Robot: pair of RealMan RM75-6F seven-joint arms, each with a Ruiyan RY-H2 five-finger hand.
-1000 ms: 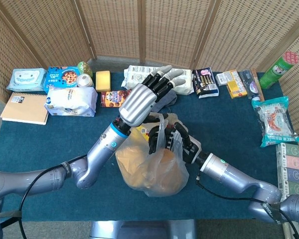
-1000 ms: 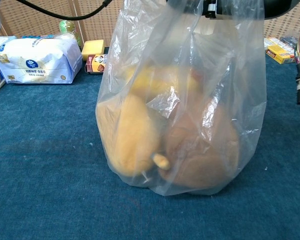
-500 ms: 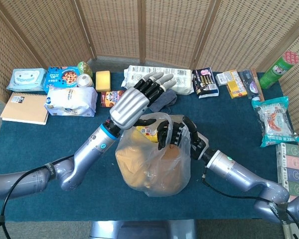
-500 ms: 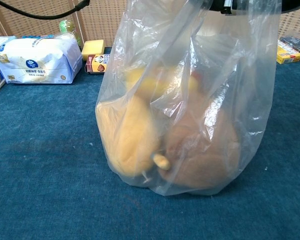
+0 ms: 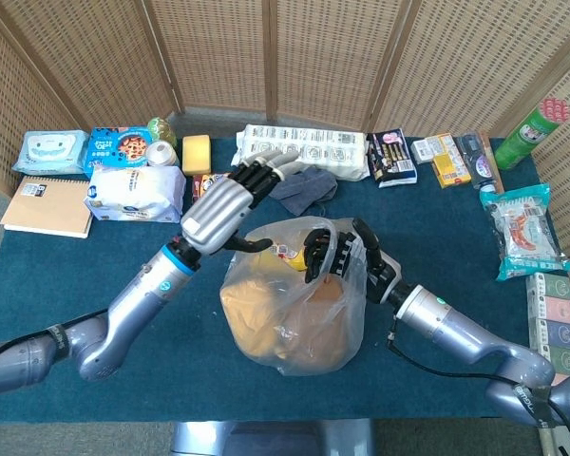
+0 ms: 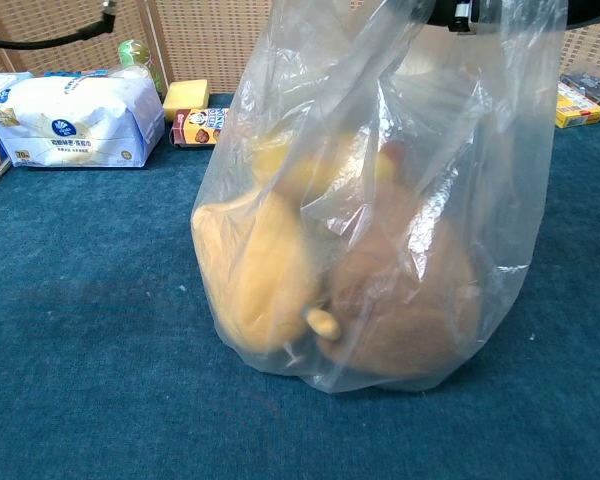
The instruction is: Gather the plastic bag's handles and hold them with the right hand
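So the right hand (image 5: 337, 255) has its fingers hooked loosely through the plastic bag's handles (image 5: 315, 228), bag (image 5: 290, 304) sitting mid-tabletop (image 5: 95, 285). Left hand (image 5: 223, 204) hovers beside it, fingers straight, holding nothing.

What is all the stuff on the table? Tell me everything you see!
plastic bag: 1, clear, table middle, yellowish-brown bread-like lumps inside
notebook: 1, tan, far left edge
wipes pack: 1, pale blue, back left
cookie box: 1, blue, back left
white bag: 1, white and blue, left
sponge: 1, yellow, back
cloth: 1, grey, behind the bag
green can: 1, back right
snack packet: 1, teal, right
table: 1, dark blue cover
left robot hand: silver, open, above the bag's left
right robot hand: black, holding the bag's top
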